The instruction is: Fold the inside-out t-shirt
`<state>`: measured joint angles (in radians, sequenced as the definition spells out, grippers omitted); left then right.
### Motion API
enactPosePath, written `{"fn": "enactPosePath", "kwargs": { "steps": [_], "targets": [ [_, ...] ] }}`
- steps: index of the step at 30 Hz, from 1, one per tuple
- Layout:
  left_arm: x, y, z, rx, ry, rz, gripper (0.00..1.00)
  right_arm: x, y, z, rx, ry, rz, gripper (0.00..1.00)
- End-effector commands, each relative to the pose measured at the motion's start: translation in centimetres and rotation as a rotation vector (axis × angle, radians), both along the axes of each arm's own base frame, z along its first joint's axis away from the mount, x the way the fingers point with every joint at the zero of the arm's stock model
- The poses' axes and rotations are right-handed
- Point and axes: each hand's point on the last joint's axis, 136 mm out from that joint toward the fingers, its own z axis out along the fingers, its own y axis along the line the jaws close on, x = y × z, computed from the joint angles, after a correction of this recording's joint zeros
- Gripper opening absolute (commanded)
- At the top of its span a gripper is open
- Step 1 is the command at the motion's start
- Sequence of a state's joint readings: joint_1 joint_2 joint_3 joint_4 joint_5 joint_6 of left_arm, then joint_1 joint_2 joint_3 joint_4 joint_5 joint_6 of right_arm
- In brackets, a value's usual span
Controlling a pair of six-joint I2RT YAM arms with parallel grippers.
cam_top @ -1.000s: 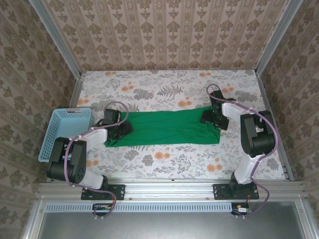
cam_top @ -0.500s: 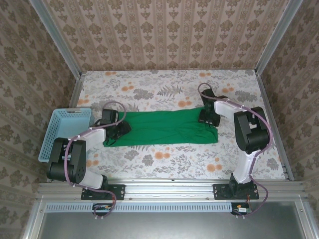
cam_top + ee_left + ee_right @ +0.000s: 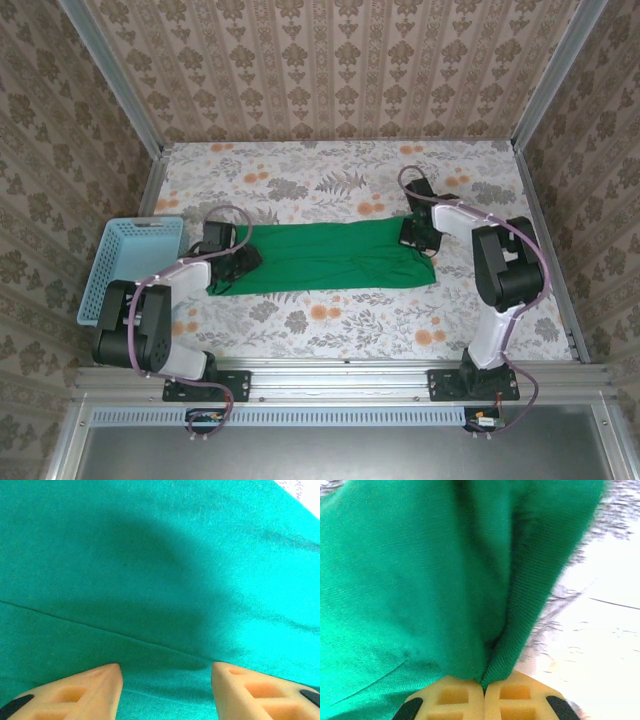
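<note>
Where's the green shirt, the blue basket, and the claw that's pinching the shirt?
green t-shirt (image 3: 325, 258): top view, middle of the cloth.
blue basket (image 3: 145, 222): top view, its far rim.
right gripper (image 3: 484, 685): right wrist view, between its closed fingertips, which pinch the cloth.

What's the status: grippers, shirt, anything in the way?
Right gripper shut on right end of t-shirt. Left gripper open, tips on its left end. It lies flat in a long band. Basket off to the left, apart; nothing blocking.
</note>
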<state>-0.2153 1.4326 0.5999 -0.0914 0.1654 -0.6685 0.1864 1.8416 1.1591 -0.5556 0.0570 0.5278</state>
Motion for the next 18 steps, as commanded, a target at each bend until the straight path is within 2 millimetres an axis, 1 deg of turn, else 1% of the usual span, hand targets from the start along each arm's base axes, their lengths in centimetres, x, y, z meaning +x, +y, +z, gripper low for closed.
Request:
{"fn": "enactPosePath", "kwargs": {
  "steps": [1,3,5,6,8,10,12,13,15,18],
  "targets": [
    [-3.2,-1.2,-1.8,0.000,0.089,-0.057,0.53,-1.1,-3.4,2.1,0.021,-0.044,-0.077,0.00],
    [-3.7,-3.8,-1.4,-0.013,0.075,-0.116,0.53,-1.4,-4.8,3.9,0.022,-0.083,-0.105,0.00],
    [-4.8,-7.5,-0.7,-0.023,0.068,-0.207,0.53,-1.8,-6.5,5.8,0.006,-0.113,-0.128,0.00],
    [-5.3,-9.0,-0.2,-0.030,0.060,-0.244,0.53,-2.0,-7.2,6.6,-0.013,-0.120,-0.134,0.00],
    [-6.2,-12.2,1.1,-0.052,0.029,-0.317,0.53,-2.6,-9.0,8.4,-0.096,-0.111,-0.138,0.00],
    [-6.5,-14.3,2.8,-0.065,-0.009,-0.367,0.53,-2.9,-10.2,9.9,-0.167,-0.106,-0.132,0.00],
    [-6.5,-14.8,4.3,-0.069,-0.041,-0.385,0.55,-2.9,-10.4,11.0,-0.189,-0.102,-0.124,0.00],
    [-6.2,-14.6,5.0,-0.063,-0.061,-0.383,0.56,-2.8,-10.2,11.3,-0.189,-0.102,-0.109,0.00],
    [-5.6,-13.4,5.8,-0.013,-0.089,-0.367,0.57,-2.7,-9.9,12.1,-0.212,-0.099,-0.082,0.00],
    [-4.9,-11.1,5.5,0.048,-0.075,-0.341,0.57,-2.7,-8.6,13.3,-0.256,-0.101,-0.030,0.00]
  ]
}}
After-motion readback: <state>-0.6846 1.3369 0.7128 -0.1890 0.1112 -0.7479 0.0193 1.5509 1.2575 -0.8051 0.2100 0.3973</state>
